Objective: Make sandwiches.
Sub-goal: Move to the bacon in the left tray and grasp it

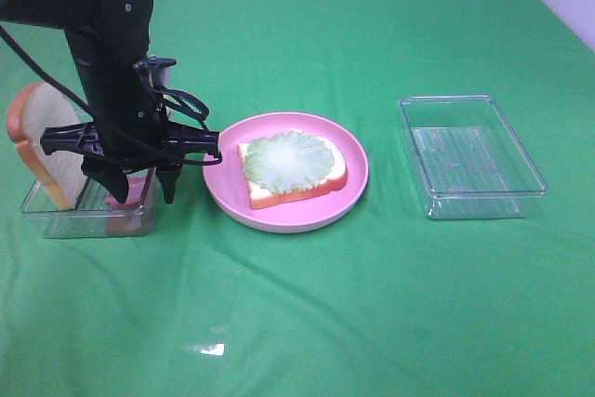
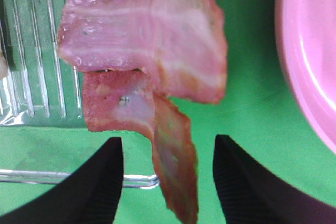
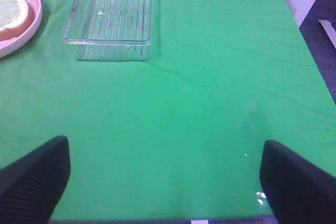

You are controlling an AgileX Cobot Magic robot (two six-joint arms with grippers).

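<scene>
Between the fingers [image 2: 102, 182] of my left gripper [image 2: 167, 148] the tail of one bacon strip [image 2: 176, 182] runs lengthwise. Cloth shows on either side of it, so I read the jaws as apart and gripping nothing. They would meet across its narrow width. Just past the fingertips a second bacon strip [image 2: 142, 51] lies crosswise, over the edge of the clear tray [image 2: 37, 51] below. A spare bread slice [image 1: 42, 137] stands on edge in that tray, on the gripper's outer side. On its inner side, near, sits the pink plate [image 1: 358, 178] carrying the sandwich base [image 1: 339, 174] topped with lettuce [image 1: 290, 157]. This arm is clearly the nearer one. My right gripper [image 3: 165, 182] hangs wide open over bare green cloth [image 3: 210, 103], well apart, with the other tray [image 3: 113, 40] ahead of it.
</scene>
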